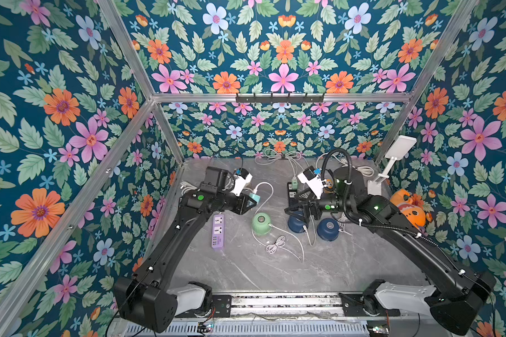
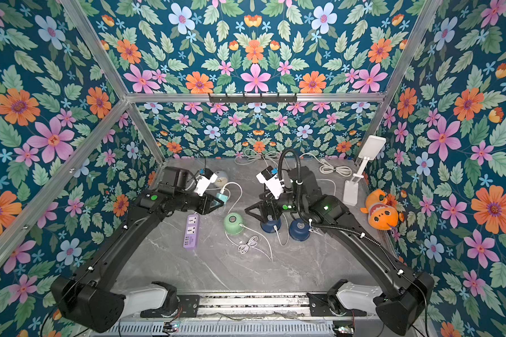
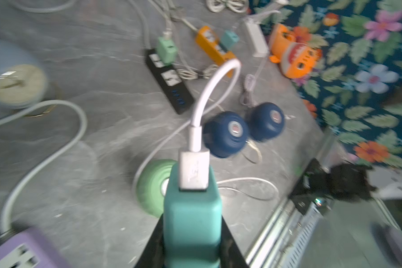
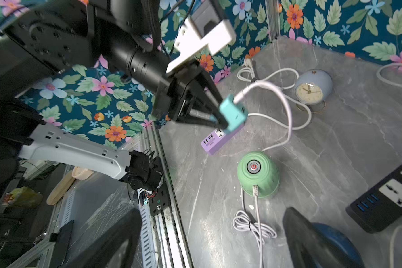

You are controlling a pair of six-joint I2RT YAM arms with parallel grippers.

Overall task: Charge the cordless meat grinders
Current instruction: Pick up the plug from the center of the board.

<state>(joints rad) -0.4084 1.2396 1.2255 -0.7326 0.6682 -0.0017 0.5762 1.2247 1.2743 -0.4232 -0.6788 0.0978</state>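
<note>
The mint green grinder (image 1: 261,223) (image 4: 258,174) stands mid-table with a white cable plugged into its side. Two navy grinders (image 1: 298,224) (image 1: 329,229) sit to its right, side by side, and show in the left wrist view (image 3: 225,134) (image 3: 267,121). My left gripper (image 1: 250,202) (image 3: 192,232) is shut on a teal charger block (image 3: 192,215) (image 4: 233,113), held off the table with that cable's USB plug in it. My right gripper (image 2: 260,214) (image 4: 209,243) hovers wide open high above the table, with nothing between its fingers.
A purple power strip (image 1: 218,230) lies left of the green grinder. A black strip (image 3: 170,81) and an orange one (image 3: 215,45) lie at the back. A pale blue clock (image 4: 311,89), a coiled cable (image 1: 275,243), a white lamp (image 1: 389,163) and an orange plush fish (image 1: 411,208) stand around.
</note>
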